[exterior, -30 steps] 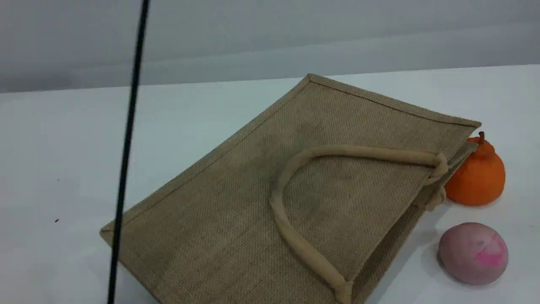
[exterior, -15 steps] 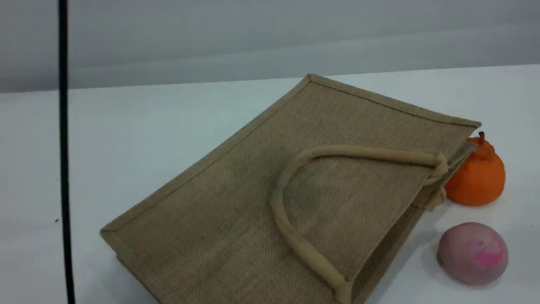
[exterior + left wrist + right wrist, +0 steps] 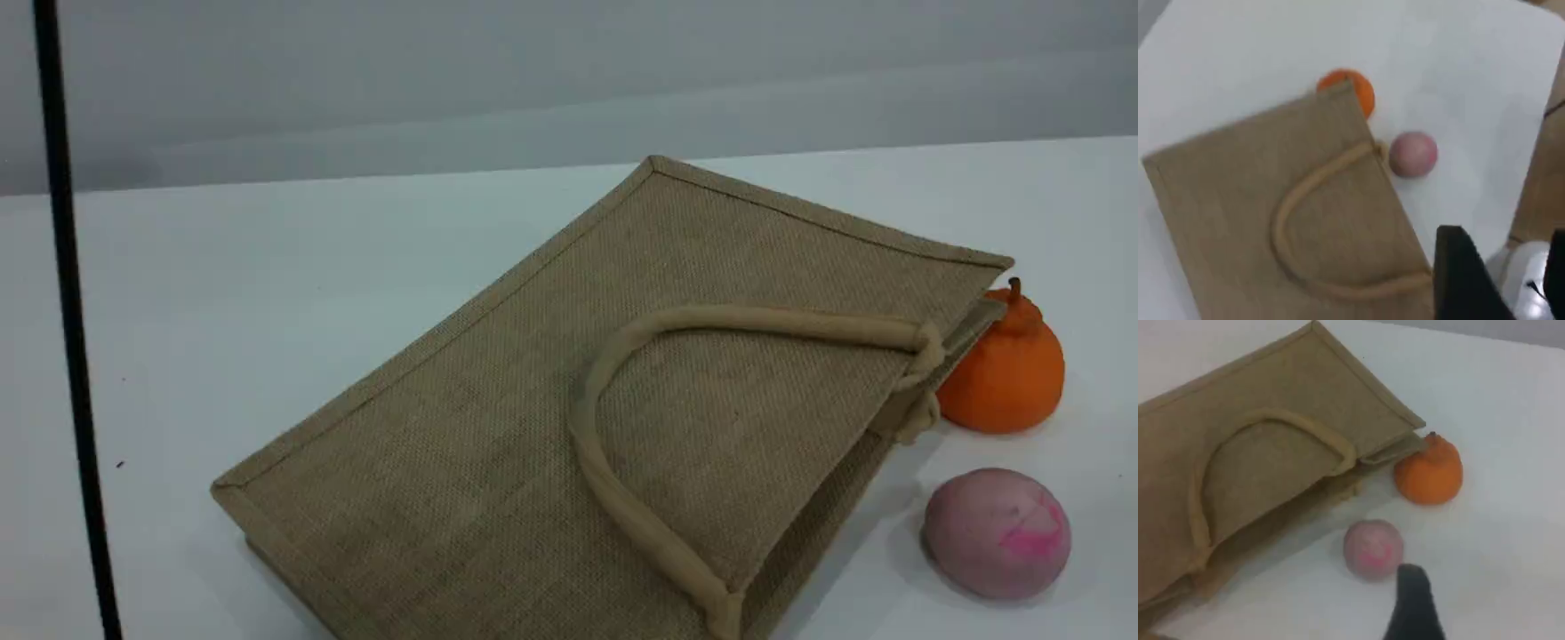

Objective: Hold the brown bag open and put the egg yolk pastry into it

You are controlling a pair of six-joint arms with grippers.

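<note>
I see the brown bag [image 3: 569, 427] lying flat mid-counter [image 3: 267, 293]. It is coarse woven jute with bound edges, and its rope-like handle [image 3: 613, 498] loops on top. Just beside it at 3 o'clock sits a knobbly orange fruit [image 3: 1005, 382], and at 4 o'clock a smooth pink egg yolk pastry. My left fingers [image 3: 1461, 280] stand apart, holding nothing. I cannot tell how my right fingers [image 3: 1413, 607] stand.

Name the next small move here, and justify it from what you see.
Probably lower the left gripper toward the handle on the brown bag: the bag lies flat, mouth flattened, no gripper on it. The egg yolk pastry shows in every view.
</note>
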